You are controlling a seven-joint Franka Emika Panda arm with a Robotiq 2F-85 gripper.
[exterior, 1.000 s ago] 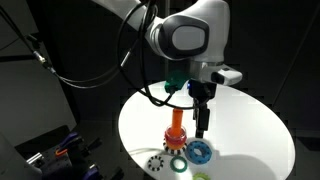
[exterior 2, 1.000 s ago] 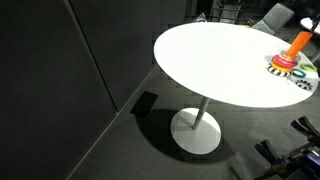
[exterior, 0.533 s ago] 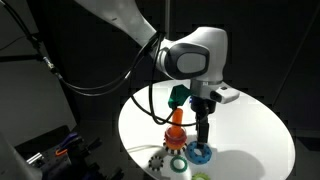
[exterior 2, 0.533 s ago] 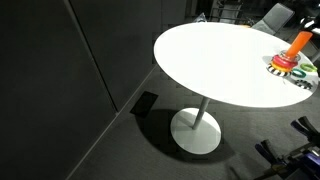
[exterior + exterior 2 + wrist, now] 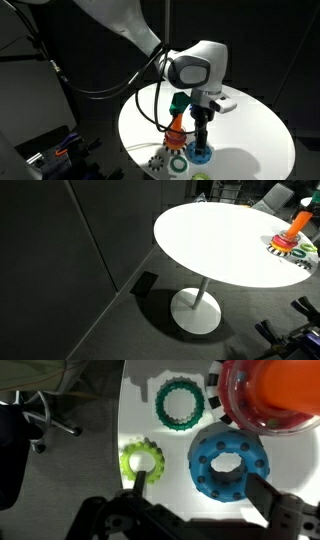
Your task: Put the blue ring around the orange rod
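The blue ring point(image 5: 205, 470) lies flat on the white table, next to the orange rod point(image 5: 290, 385), whose red base point(image 5: 238, 410) shows beside it. My gripper point(image 5: 203, 495) is open, with its fingers still above the blue ring and not closed on it. In an exterior view the gripper point(image 5: 203, 141) points straight down onto the blue ring point(image 5: 204, 153), just beside the orange rod point(image 5: 175, 126). The rod also shows at the table's far edge in an exterior view point(image 5: 300, 222); the gripper partly shows at that view's right edge.
A dark green toothed ring point(image 5: 160, 402), a lime green toothed ring point(image 5: 128, 458) and a white toothed ring point(image 5: 214, 388) lie close around the rod. The round white table point(image 5: 220, 250) stands on a pedestal. The table edge point(image 5: 120, 420) is near the rings.
The gripper has come down and moved slightly along the table, from above the rod's side to above the blue ring. The rings and rod have not moved.
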